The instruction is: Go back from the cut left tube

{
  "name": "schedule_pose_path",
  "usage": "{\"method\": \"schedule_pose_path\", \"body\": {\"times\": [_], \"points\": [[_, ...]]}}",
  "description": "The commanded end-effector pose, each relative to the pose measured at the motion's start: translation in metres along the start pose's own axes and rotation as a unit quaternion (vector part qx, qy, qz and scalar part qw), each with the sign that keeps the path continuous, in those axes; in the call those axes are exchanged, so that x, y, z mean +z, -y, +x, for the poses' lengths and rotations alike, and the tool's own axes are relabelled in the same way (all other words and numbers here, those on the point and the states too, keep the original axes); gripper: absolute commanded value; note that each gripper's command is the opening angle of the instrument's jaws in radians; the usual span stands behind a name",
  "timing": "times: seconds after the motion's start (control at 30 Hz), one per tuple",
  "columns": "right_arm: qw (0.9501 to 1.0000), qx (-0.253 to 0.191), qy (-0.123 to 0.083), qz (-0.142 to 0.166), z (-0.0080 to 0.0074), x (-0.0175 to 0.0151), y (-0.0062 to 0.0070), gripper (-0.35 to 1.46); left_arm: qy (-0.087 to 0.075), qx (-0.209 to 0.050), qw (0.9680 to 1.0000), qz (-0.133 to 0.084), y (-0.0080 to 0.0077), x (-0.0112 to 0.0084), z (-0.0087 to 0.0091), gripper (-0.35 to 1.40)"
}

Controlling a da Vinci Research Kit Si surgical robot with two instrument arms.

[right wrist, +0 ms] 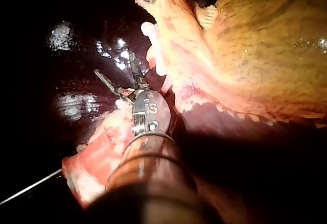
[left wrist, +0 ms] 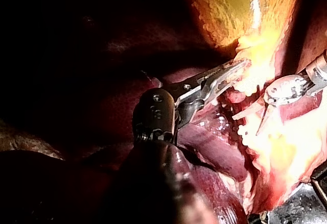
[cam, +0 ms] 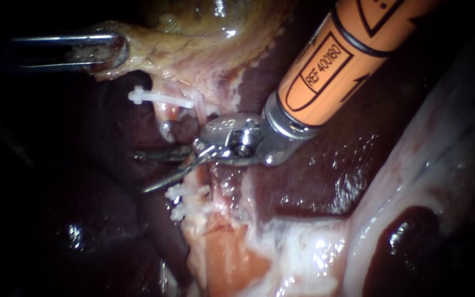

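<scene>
Backing my right instrument (cam: 141, 173) out toward two o'clock along its own shaft looks safest. Its pincer stands open and empty between the upper clip (cam: 155, 98) at twelve o'clock and the lower clips (cam: 185, 201) at five o'clock, just beside the cut left tube (cam: 167, 127), so I would close it first to avoid snagging a stump. My left instrument (cam: 111, 49), at ten o'clock, has its pincer clamped on the gallbladder (cam: 193, 27) edge; the liver (cam: 331, 159) is wet and slick, with room along the shaft but little near the clips.

Harsh central light, wet glare on the liver (cam: 353, 181), deep shadow toward the edges.
</scene>
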Motion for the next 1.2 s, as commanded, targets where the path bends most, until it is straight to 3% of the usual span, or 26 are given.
{"method": "schedule_pose_path", "body": {"times": [0.03,0.13,0.3,0.37,0.6,0.77,1.0,1.2], "points": [[1.0,-0.01,0.001,-0.001,0.0,-0.0003,0.0001,1.43,0.0,0.0,1.0,0.0,0.0,0.0,0.0,-0.35],[0.9996,-0.024,-0.004,-0.016,0.0,-0.0012,0.0011,1.43,0.0,0.0,1.0,0.0,0.0,0.0,0.0,-0.35],[0.9967,-0.044,-0.015,-0.067,-0.0003,-0.0052,0.0047,1.43,0.0,0.0,1.0,0.0,0.0,0.0,0.0,-0.35],[0.9928,-0.056,-0.02,-0.104,-0.0007,-0.0075,0.0061,1.43,0.0,0.0,1.0,-0.001,0.0001,-0.0001,0.0,-0.35],[0.9832,-0.08,-0.014,-0.164,-0.003,-0.0153,0.009,1.43,0.0,0.0,1.0,-0.001,0.0001,-0.0002,0.0,-0.35],[0.9796,-0.078,-0.008,-0.185,-0.0039,-0.0191,0.0101,1.43,0.0,0.0,1.0,-0.001,0.0001,-0.0001,0.0,-0.35],[0.9741,-0.073,0.048,-0.208,-0.0047,-0.021,0.0105,1.43,0.0,0.0,1.0,-0.001,0.0001,0.0,0.0,-0.35],[0.9735,-0.071,0.051,-0.211,-0.0047,-0.021,0.0104,1.43,-0.001,0.002,1.0,0.001,0.0006,0.001,-0.0004,-0.35]]}}
